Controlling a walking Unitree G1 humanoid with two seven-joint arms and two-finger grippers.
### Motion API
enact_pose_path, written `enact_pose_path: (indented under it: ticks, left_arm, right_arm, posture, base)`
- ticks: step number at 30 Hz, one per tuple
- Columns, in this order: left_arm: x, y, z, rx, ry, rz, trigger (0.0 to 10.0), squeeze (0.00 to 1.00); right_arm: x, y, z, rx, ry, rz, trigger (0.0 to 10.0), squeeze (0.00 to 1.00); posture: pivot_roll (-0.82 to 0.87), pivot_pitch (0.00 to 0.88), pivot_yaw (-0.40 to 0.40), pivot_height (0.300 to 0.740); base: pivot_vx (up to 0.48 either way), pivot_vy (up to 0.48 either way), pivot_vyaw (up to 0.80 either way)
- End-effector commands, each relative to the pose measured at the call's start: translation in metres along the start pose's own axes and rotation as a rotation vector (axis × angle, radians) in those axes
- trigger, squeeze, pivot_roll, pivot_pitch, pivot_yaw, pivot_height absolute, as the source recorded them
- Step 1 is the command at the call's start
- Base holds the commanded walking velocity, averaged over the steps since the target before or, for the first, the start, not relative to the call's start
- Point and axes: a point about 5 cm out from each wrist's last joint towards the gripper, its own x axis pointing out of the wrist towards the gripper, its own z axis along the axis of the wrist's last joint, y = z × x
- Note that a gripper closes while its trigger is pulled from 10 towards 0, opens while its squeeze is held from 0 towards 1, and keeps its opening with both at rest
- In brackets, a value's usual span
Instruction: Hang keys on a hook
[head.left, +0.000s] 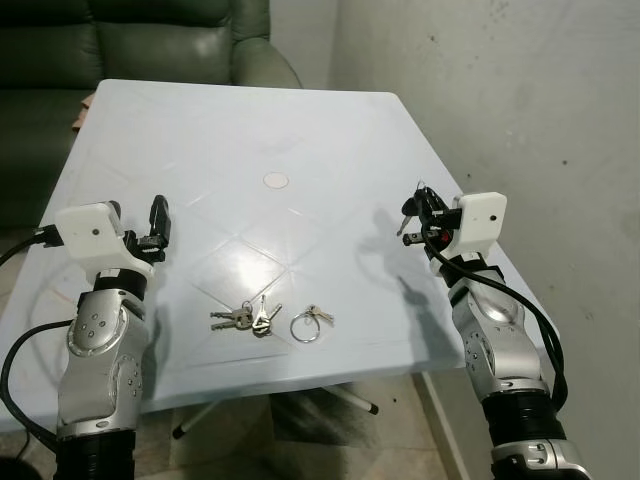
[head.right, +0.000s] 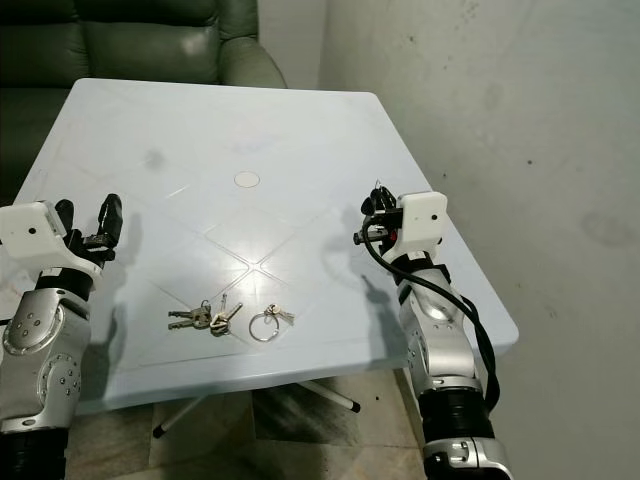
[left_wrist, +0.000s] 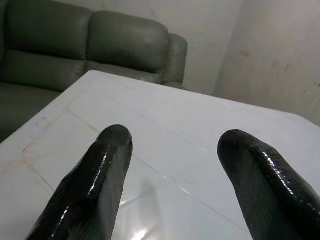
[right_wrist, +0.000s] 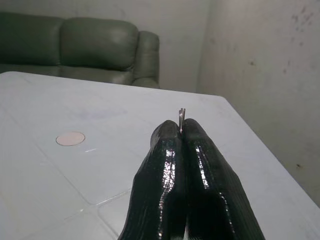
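Right wrist view shows the right claw (right_wrist: 182, 131) pinched tight on a thin metal key ring (right_wrist: 182, 114), whose edge pokes out between the tips; what hangs below looks like a key, though it is too small to be sure. The left claw (left_wrist: 172, 150) is spread wide, holding nothing, above the near left of the white counter (head.left: 240, 130). A bunch of keys (head.left: 243, 318) and a second ring (head.left: 310, 322) lie near the counter's front edge. A green sofa (head.left: 150, 40) stands beyond.
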Motion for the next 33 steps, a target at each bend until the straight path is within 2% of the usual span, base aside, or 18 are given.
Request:
enact_pose_path:
  ticks: [1, 18, 24, 27, 29, 31, 33]
  left_arm:
    - [0.0002, 0.0005, 0.0047, -0.004, -0.015, 0.014, 10.0, 0.0]
    - [0.0009, -0.0013, 0.0042, -0.005, -0.004, 0.011, 10.0, 0.0]
    - [0.0014, -0.0052, 0.0057, 0.05, -0.013, -0.029, 10.0, 0.0]
    - [0.0007, -0.0064, 0.0067, 0.055, -0.02, -0.039, 10.0, 0.0]
    - [0.0006, -0.0067, 0.0065, 0.036, -0.021, -0.037, 10.0, 0.0]
    - [0.0014, -0.0056, 0.0072, -0.033, -0.027, -0.018, 10.0, 0.0]
    - [0.002, -0.0048, 0.0067, -0.012, -0.019, -0.01, 10.0, 0.0]
  right_arm:
    - [0.0013, 0.0003, 0.0027, -0.009, -0.011, 0.001, 10.0, 0.0]
    - [-0.0006, -0.0018, 0.0024, -0.013, -0.003, -0.006, 10.0, 0.0]
    - [-0.001, -0.0016, 0.0022, -0.015, -0.003, -0.008, 10.0, 0.0]
    - [-0.0013, -0.0011, 0.0023, -0.015, -0.003, -0.007, 10.0, 0.0]
    - [-0.0016, -0.001, 0.0022, -0.014, -0.003, -0.008, 10.0, 0.0]
    - [-0.0022, -0.0013, 0.002, -0.014, -0.002, -0.009, 10.0, 0.0]
    - [-0.0029, -0.0018, 0.001, -0.016, 0.002, -0.01, 10.0, 0.0]
  posture:
    - [-0.14, 0.049, -0.093, 0.74]
    - [-0.15, 0.055, -0.093, 0.74]
    - [-0.16, 0.056, -0.091, 0.74]
    - [-0.16, 0.056, -0.089, 0.74]
    - [-0.16, 0.056, -0.088, 0.74]
    - [-0.16, 0.059, -0.087, 0.74]
    - [-0.16, 0.06, -0.088, 0.74]
  base:
    - [0.0, 0.0, -0.76]
    - [0.0, 0.0, -0.76]
    - [0.0, 0.0, -0.76]
    - [0.0, -0.48, -0.76]
    - [0.0, -0.48, -0.76]
    - [0.0, 0.0, -0.76]
    - [0.0, 0.0, -0.76]
